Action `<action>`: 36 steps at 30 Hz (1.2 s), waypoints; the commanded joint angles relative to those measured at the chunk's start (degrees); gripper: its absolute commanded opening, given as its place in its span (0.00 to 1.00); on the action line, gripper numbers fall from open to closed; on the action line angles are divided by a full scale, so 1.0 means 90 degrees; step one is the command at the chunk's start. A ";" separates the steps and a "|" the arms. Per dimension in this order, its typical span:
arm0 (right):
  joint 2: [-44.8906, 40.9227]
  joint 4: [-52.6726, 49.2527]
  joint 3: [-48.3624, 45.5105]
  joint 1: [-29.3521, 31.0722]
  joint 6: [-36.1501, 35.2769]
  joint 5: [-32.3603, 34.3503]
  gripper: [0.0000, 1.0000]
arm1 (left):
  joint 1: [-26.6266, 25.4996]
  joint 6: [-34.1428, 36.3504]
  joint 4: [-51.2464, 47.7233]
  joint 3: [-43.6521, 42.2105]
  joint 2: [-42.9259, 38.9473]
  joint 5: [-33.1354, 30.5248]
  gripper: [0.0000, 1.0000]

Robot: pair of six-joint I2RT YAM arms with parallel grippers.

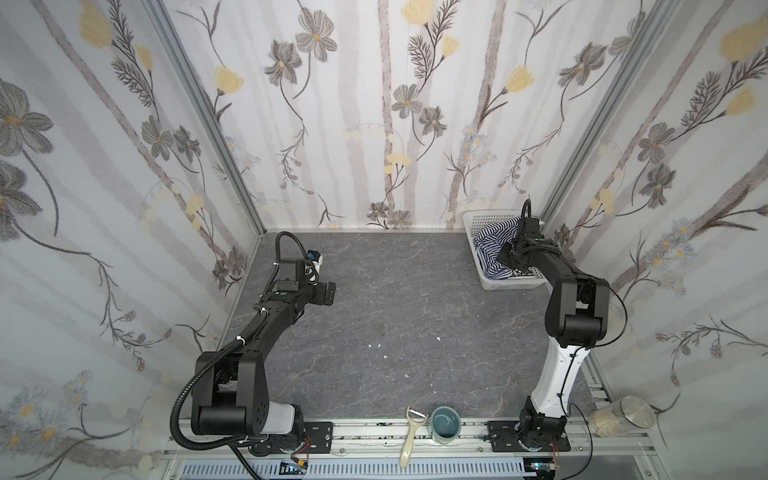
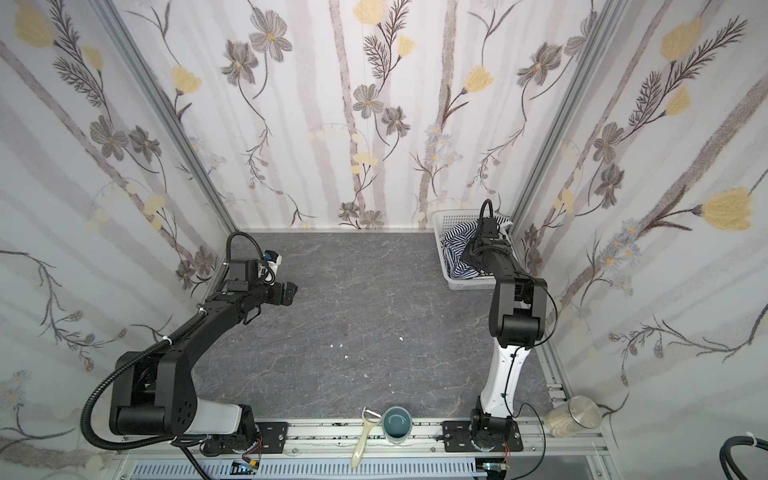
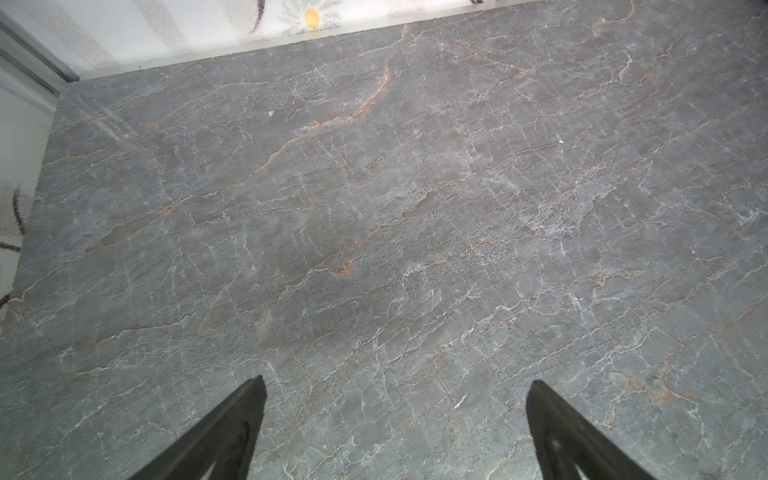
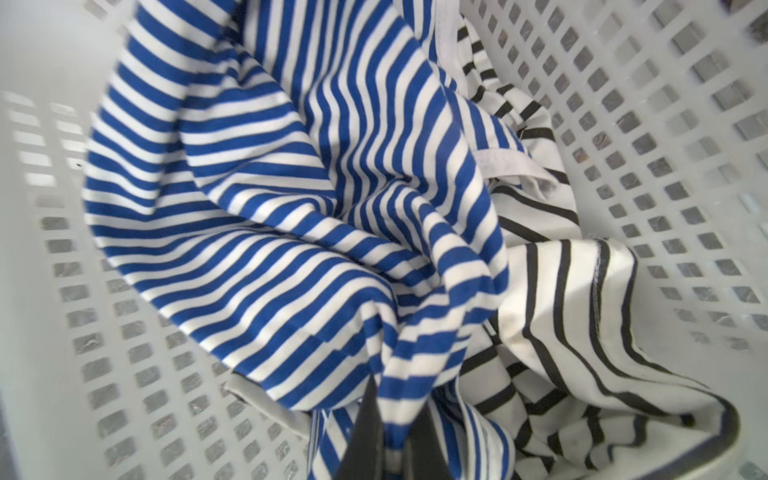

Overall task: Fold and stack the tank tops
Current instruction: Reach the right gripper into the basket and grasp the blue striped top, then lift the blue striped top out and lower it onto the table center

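While the right gripper [image 4: 395, 415] sits clamped on a fold of the blue top [image 4: 291, 187], deep in the basket [image 4: 665, 124], the risk is plain. The black-striped top [image 4: 573, 299] lies crumpled right against it, so a lift may drag both out in one tangle. It looks a thin pinch too, as far as I can tell, since the jaws hide most of the bite, and slack cloth could slip free halfway up. That light basket, in the far right corner of the table [image 1: 374, 311], could also ride up or skid if fabric snags its holes. Both tops are inside it, and I see nothing else in there. Left gripper [image 3: 397, 380] hangs over bare table, jaws wide apart, holding nothing, well away from the basket.
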 commanded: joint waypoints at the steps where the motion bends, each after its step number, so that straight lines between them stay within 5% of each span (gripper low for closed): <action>1: -0.0603 0.0350 -0.0110 0.0105 0.0079 0.0012 0.00 | 0.0000 -0.0095 0.0053 0.0051 0.0044 0.0050 1.00; 13: -0.3348 -0.0247 0.0442 0.1001 0.0006 0.0068 0.00 | 0.0001 -0.0092 0.0053 0.0627 0.0472 0.0017 1.00; 21: -0.4979 -0.0050 0.0999 0.2700 -0.0233 -0.0040 0.00 | 0.0014 -0.0188 0.0064 0.1125 0.0614 -0.0071 1.00; 26: -0.4626 -0.0070 0.1663 0.3296 -0.0015 -0.0622 0.00 | 0.0019 -0.0257 0.0072 0.1200 0.0672 -0.0092 1.00; 36: -0.2237 0.0910 0.2528 0.3436 0.0914 -0.1877 0.00 | 0.0078 -0.0228 0.0082 0.0976 0.0557 -0.0154 1.00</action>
